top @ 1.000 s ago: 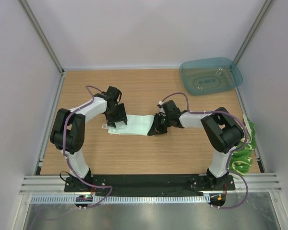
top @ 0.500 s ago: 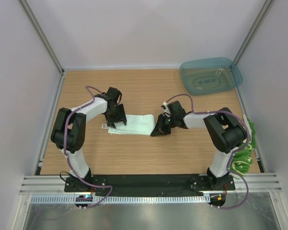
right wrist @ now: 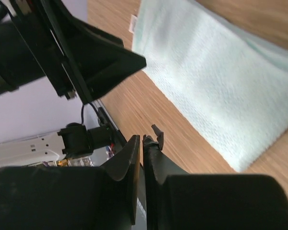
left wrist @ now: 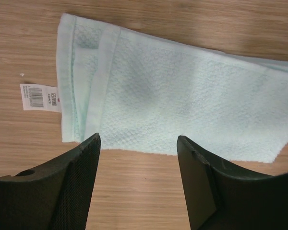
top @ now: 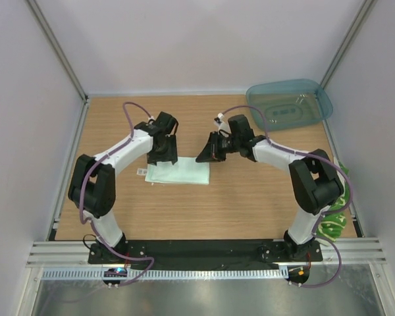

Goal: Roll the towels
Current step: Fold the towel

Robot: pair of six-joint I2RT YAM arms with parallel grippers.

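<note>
The pale mint-white towel [top: 179,174] [left wrist: 182,103] lies folded flat on the wooden table, its white label [left wrist: 38,97] sticking out at the left end. My left gripper [top: 161,157] [left wrist: 138,140] hovers open over the left part of the towel, with the towel below its fingertips [left wrist: 81,167]. My right gripper [top: 202,157] [right wrist: 141,140] is shut and empty, hanging above the far right corner of that towel [right wrist: 221,81]. The green towel with pale drawings [top: 330,222] lies bunched at the table's right edge, beside the right arm's base.
A translucent teal tray [top: 319,105] stands at the back right corner. White walls and metal posts close in the table on three sides. In the right wrist view the left gripper [right wrist: 91,57] looms close ahead.
Both grippers have risen from the mint towel's ends. The right gripper rose and swung away from the right end. The towel now lies flat and free.
</note>
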